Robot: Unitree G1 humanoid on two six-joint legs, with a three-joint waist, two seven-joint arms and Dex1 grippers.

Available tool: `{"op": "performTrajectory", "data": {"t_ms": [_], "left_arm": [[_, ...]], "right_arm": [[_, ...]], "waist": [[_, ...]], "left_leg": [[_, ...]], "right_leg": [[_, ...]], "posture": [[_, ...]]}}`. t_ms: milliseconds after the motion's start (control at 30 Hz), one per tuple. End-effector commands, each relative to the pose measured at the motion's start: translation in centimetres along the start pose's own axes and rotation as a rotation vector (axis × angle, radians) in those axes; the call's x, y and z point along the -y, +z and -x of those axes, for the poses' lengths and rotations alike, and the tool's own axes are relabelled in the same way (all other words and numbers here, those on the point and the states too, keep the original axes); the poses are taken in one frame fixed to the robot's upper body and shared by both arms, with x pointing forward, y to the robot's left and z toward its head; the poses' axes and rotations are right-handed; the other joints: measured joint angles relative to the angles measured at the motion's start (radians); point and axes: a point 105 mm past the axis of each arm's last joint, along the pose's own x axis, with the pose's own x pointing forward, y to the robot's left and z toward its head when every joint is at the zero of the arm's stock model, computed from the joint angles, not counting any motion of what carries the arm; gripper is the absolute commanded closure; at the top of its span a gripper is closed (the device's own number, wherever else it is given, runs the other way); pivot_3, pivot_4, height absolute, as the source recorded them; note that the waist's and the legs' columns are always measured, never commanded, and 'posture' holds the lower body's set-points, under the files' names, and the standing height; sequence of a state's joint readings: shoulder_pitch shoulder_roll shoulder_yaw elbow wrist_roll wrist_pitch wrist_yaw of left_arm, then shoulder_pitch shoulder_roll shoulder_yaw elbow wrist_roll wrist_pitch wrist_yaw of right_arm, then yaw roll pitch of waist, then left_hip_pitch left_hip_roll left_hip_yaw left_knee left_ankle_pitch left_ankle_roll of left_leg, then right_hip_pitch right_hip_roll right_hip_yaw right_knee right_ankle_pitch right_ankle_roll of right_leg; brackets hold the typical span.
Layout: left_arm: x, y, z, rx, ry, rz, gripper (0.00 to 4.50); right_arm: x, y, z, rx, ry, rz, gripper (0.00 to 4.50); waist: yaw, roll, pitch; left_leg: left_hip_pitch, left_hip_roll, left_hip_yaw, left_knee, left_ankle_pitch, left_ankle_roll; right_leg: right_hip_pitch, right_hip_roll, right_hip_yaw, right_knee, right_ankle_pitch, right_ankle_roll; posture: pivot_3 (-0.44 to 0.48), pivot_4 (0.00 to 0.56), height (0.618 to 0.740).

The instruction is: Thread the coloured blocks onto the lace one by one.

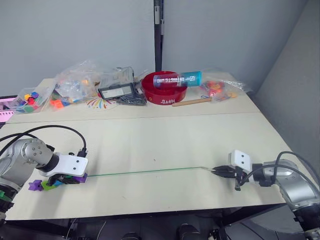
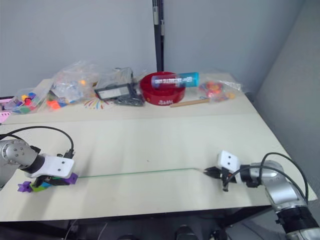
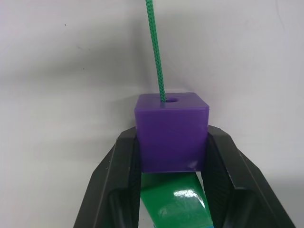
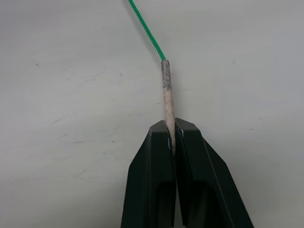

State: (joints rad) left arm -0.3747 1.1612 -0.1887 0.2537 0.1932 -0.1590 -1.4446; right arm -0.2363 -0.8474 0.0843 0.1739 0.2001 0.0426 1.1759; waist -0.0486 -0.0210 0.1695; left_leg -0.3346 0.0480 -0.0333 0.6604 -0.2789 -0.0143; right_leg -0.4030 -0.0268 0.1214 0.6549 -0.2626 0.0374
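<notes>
Two end effectors hold the lace (image 1: 145, 172) taut across the counter (image 1: 165, 135) in the eye views, left end effector (image 1: 75, 178) beside threaded coloured blocks (image 1: 47, 184). Left wrist view: its fingers (image 3: 121, 180) are clamped on a purple block (image 3: 172, 133), the lace entering its hole, likely to slide it along. Right wrist view: the right end effector (image 4: 173, 137) pinches the pale tip (image 4: 167, 95), anchoring the free end.

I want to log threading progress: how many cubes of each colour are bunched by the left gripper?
purple blocks: 2
dark green block: 1
light blue block: 1
lime green block: 1
Total: 5, all at the left gripper's end of the lace, with one purple held in its jaws.
</notes>
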Motion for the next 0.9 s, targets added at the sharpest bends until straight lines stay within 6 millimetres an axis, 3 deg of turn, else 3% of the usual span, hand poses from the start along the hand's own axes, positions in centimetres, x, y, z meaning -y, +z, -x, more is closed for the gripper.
{"op": "performTrajectory", "data": {"t_ms": [33, 333, 567, 800, 867, 900], "left_arm": [[1.8, -0.8, -1.7, -0.014, -0.098, 0.03, 3.31], [3.7, -0.6, -0.7, 0.021, -0.154, 0.031, 3.31], [4.0, -0.8, -0.9, 0.023, -0.145, 0.046, 3.31], [4.4, -0.8, -1.1, 0.025, -0.135, 0.045, 3.31], [4.2, -0.5, -1.2, 0.046, -0.114, 0.036, 2.26], [4.1, -0.4, -1.2, 0.056, -0.108, 0.04, 1.97]], "right_arm": [[0.3, -2.4, 0.9, -0.096, -0.04, -0.051, 4.5], [-4.1, -0.3, -1.0, -0.038, 0.185, -0.072, 4.5], [-3.4, -0.5, -3.2, -0.053, 0.141, -0.061, 4.5], [-3.1, -0.7, -4.5, -0.069, 0.155, -0.053, 4.5], [-2.9, -0.6, -4.8, -0.058, 0.142, -0.058, 3.79], [-2.8, -0.6, -4.8, -0.055, 0.143, -0.063, 3.51]], "waist": [[0.0, 0.0, 0.0], [-0.016, -0.002, -0.002], [-0.031, -0.003, -0.003], [-0.049, -0.005, -0.005], [-0.051, -0.006, -0.005], [-0.051, -0.006, -0.005]], "left_leg": [[0.0, 0.0, 0.0, 0.0, 0.0, 0.0], [0.0, 0.001, 0.003, 0.0, -0.007, 0.012], [0.001, 0.001, 0.003, 0.0, -0.012, 0.02], [0.005, 0.001, 0.004, 0.0, -0.012, 0.02], [0.007, 0.002, 0.005, 0.0, -0.012, 0.02], [0.008, 0.002, 0.005, 0.0, -0.012, 0.02]], "right_leg": [[0.0, 0.0, 0.0, 0.0, 0.0, 0.0], [-0.001, 0.0, 0.002, 0.0, -0.001, -0.003], [-0.001, 0.002, 0.002, 0.0, -0.002, -0.007], [0.002, 0.002, 0.003, 0.0, -0.005, -0.002], [0.002, 0.002, 0.004, 0.0, -0.005, -0.002], [0.003, 0.002, 0.005, 0.001, -0.005, -0.002]], "posture": [[0.0, 0.15, 0.74], [0.0, 0.15, 0.74], [0.0, 0.15, 0.74], [0.0, 0.15, 0.74], [0.0, 0.15, 0.74], [0.0, 0.15, 0.74]]}}
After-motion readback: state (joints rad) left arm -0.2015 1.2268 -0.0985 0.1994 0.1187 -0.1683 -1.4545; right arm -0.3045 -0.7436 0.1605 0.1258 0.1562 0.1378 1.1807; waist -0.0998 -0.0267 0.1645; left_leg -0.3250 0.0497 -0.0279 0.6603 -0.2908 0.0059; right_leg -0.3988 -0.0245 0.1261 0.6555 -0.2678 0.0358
